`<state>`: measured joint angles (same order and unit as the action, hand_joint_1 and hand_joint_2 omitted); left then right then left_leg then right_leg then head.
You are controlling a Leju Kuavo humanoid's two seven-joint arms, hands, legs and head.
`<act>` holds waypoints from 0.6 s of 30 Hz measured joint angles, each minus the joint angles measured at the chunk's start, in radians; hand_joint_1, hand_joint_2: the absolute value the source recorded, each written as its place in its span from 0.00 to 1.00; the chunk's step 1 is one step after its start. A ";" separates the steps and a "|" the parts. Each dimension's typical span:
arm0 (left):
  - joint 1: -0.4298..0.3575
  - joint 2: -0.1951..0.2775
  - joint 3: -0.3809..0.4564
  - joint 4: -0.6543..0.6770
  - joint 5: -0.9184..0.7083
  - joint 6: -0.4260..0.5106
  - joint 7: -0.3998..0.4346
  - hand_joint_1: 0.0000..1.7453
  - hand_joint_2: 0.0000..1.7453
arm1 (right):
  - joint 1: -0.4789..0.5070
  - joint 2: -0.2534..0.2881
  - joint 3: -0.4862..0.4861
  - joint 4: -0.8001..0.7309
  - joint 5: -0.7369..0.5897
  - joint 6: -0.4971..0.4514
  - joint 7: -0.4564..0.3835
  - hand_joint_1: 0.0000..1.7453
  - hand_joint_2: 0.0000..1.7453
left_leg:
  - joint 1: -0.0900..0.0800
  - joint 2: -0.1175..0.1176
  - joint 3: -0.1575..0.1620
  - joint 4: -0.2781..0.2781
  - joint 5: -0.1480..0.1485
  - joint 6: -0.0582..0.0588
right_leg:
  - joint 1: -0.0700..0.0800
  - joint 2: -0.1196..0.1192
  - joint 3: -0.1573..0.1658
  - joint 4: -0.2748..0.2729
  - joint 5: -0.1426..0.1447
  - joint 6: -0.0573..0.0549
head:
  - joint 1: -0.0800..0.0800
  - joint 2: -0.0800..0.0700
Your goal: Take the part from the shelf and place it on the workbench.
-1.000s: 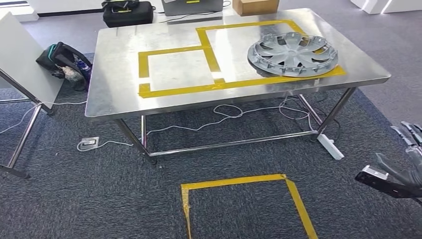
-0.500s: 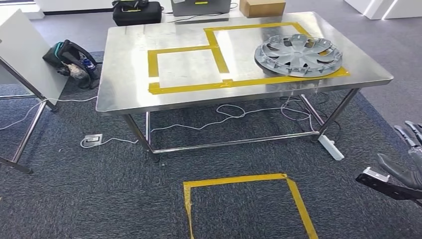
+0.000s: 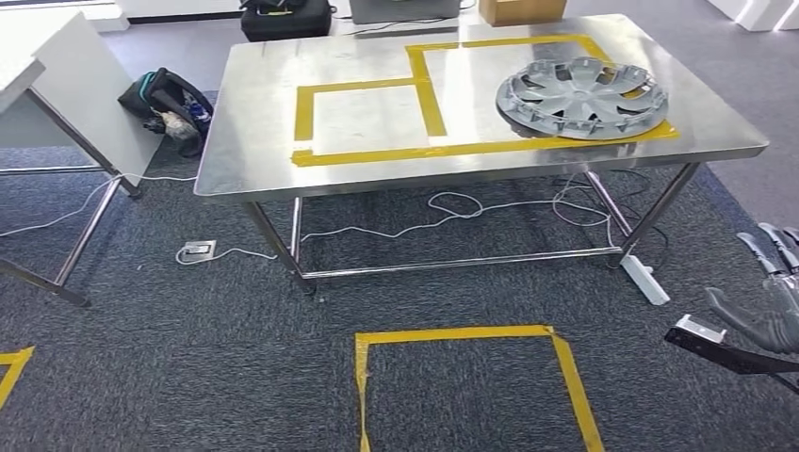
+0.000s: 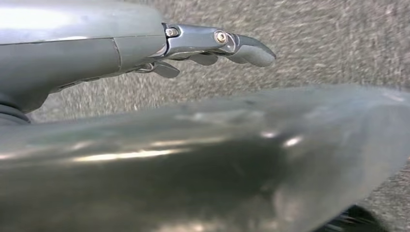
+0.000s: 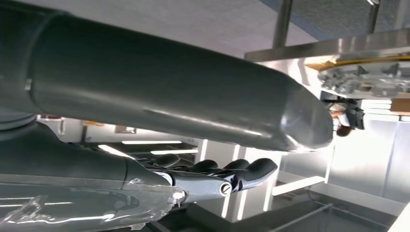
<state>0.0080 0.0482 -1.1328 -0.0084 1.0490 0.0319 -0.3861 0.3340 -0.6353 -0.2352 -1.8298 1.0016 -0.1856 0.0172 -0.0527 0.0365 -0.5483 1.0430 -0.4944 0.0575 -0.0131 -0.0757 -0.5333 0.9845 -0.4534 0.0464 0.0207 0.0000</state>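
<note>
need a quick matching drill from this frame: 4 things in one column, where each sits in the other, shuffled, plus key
Things
1. hubcap
2. backpack
3. power strip
4. right hand

Places
A. on the carpet by the table's near right leg
B. at the right edge of the head view, low, away from the table
C. on the steel table, in the larger yellow-taped box
D. on the floor off the table's far left corner

Pairs: 1-C, 2-D, 3-A, 4-B
</note>
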 joint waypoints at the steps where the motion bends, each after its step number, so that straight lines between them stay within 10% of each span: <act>1: -0.002 0.002 0.000 0.000 0.000 0.000 0.000 0.00 0.00 | 0.000 0.000 0.001 0.000 0.001 -0.001 0.000 0.00 0.00 | -0.014 0.020 0.037 -0.060 0.014 0.018 | 0.006 -0.009 0.000 -0.001 0.002 -0.001 | -0.003 0.000; 5: -0.002 0.005 0.003 0.000 0.000 0.001 0.000 0.00 0.00 | -0.007 0.000 0.008 0.002 0.004 -0.004 0.000 0.00 0.00 | -0.023 0.016 0.061 -0.122 0.042 0.024 | 0.017 -0.036 -0.005 0.003 0.004 0.004 | -0.007 0.000; 9: -0.002 0.002 0.005 0.000 -0.003 0.000 0.000 0.00 0.00 | -0.011 -0.002 0.013 0.005 0.006 -0.011 0.000 0.00 0.00 | -0.011 -0.030 0.054 -0.129 0.064 0.026 | 0.014 0.063 -0.092 0.189 -0.097 0.021 | 0.000 0.000; 11: -0.002 0.000 0.006 0.000 -0.004 -0.002 0.000 0.00 0.00 | -0.010 -0.002 0.016 0.009 0.006 -0.013 0.000 0.00 0.00 | -0.010 -0.056 0.047 -0.128 0.070 0.025 | 0.012 0.072 -0.139 0.291 -0.133 0.025 | 0.001 0.000; 15: 0.001 -0.003 0.006 0.000 -0.008 -0.004 0.000 0.00 0.00 | -0.013 -0.003 0.018 0.014 0.006 -0.017 0.000 0.00 0.00 | -0.004 -0.108 0.040 -0.113 0.073 0.012 | -0.004 0.114 -0.031 0.098 -0.039 0.045 | 0.002 0.000; 18: -0.001 0.003 0.007 0.001 -0.014 -0.004 0.000 0.00 0.00 | -0.015 -0.004 0.021 0.018 0.005 -0.023 -0.002 0.00 0.00 | -0.006 -0.144 0.021 -0.093 0.067 0.005 | -0.015 0.156 0.023 0.001 -0.031 0.032 | 0.002 0.000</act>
<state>0.0068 0.0511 -1.1262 -0.0076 1.0354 0.0282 -0.3862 0.3187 -0.6397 -0.2144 -1.8123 1.0068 -0.2083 0.0154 -0.0583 -0.1075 -0.5272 0.9503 -0.4278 0.0621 -0.0283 0.0798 -0.5104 0.9852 -0.4842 0.0780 0.0223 0.0000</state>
